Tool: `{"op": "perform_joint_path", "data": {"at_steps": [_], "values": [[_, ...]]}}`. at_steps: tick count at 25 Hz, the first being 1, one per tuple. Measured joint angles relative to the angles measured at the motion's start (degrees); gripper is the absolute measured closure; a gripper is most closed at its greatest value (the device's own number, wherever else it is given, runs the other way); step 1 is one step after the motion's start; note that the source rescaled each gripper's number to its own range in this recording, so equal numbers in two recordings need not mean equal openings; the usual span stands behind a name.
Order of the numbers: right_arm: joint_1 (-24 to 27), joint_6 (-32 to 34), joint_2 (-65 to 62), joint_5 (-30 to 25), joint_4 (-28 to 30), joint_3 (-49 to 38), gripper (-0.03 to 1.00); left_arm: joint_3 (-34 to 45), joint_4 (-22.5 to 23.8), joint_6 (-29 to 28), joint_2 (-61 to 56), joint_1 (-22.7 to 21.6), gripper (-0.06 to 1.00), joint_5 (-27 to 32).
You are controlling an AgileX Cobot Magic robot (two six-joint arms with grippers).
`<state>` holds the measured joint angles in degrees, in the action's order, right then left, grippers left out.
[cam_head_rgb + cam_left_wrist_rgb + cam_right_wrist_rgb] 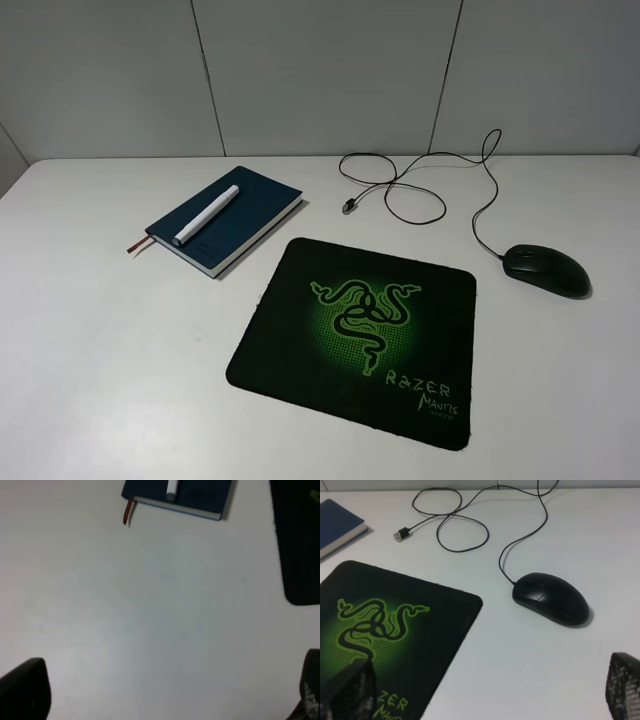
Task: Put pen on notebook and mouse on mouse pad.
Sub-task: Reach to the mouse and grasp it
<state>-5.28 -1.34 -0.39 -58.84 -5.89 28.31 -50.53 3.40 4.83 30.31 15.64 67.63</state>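
Note:
The white pen point(207, 215) lies diagonally on top of the dark blue notebook point(258, 200) at the table's back left. Right of the black mouse pad point(300, 340), the black mouse point(545, 270) rests on the bare table, clear of the pad's edge. Neither arm shows in the high view. My left gripper point(165, 695) hangs open over bare table, short of the notebook point(200, 495) and the pen point(172, 487). My right gripper point(485, 690) is open too, empty, with the mouse point(550, 598) ahead of it and the mouse pad point(435, 625) beside that.
The mouse's thin cable point(420, 190) loops across the back of the table and ends in a plug point(349, 206) between the notebook and the mouse. A reddish ribbon point(136, 247) sticks out of the notebook's corner. A grey panelled wall point(320, 70) stands behind the white table point(90, 360).

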Motion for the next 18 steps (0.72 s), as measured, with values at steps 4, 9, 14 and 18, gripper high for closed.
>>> {"op": "perform_joint_path", "data": {"at_steps": [4,9,14,18], "values": [[0.00,0.00,0.00,0.00,0.00,0.00,-0.03,6.01,-3.40,0.00,-10.67,0.00,-0.05,0.00],[0.00,0.00,0.00,0.00,0.00,0.00,-0.03,13.87,-7.98,-0.34,-20.22,-0.72,-0.05,-0.72],[0.00,0.00,0.00,0.00,0.00,0.00,-0.03,19.03,-8.59,0.98,-26.05,-5.79,-0.05,-5.05],[0.00,0.00,0.00,0.00,0.00,0.00,-0.03,21.73,-10.09,5.06,-27.93,-10.80,-0.05,-5.47]]}}
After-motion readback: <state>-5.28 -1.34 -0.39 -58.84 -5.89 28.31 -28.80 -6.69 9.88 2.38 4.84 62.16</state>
